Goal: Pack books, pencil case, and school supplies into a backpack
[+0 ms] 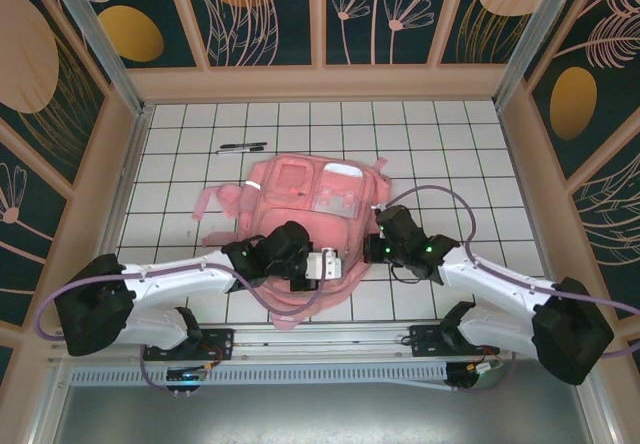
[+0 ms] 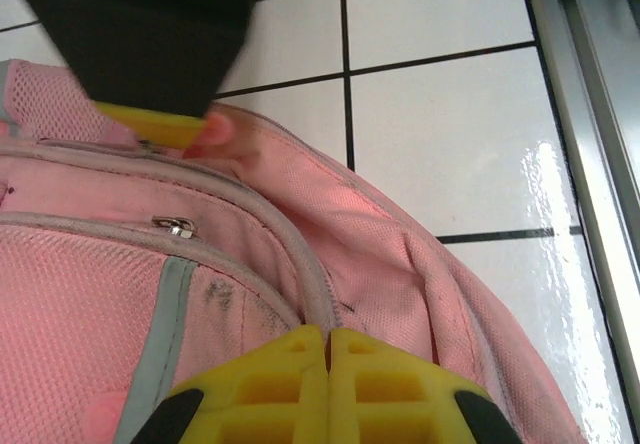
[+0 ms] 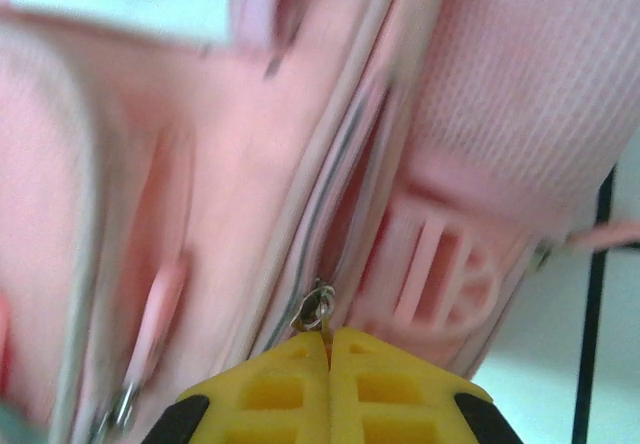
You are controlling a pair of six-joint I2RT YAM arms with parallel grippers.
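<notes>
Backpack (image 1: 300,199), pink, lies flat at mid-surface (image 1: 470,164) on white tiles, between both arms. Left claw (image 2: 328,349): fingers pressed together at the zip seam on the near edge; whether fabric is caught cannot be told. Right claw (image 3: 328,349): clamped on a metal zipper pull (image 3: 316,309). Two loose pens (image 1: 242,148) lie beyond the backpack, apart from it.

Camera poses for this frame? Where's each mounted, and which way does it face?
Top external: above and behind the bases, looking down at the tiled table and backpack, both arms showing.
Left wrist: on the left arm, facing down its shut left gripper onto pink fabric.
Right wrist: on the right arm, its right gripper pinching a zipper pull.
Shared: all see the backpack.
</notes>
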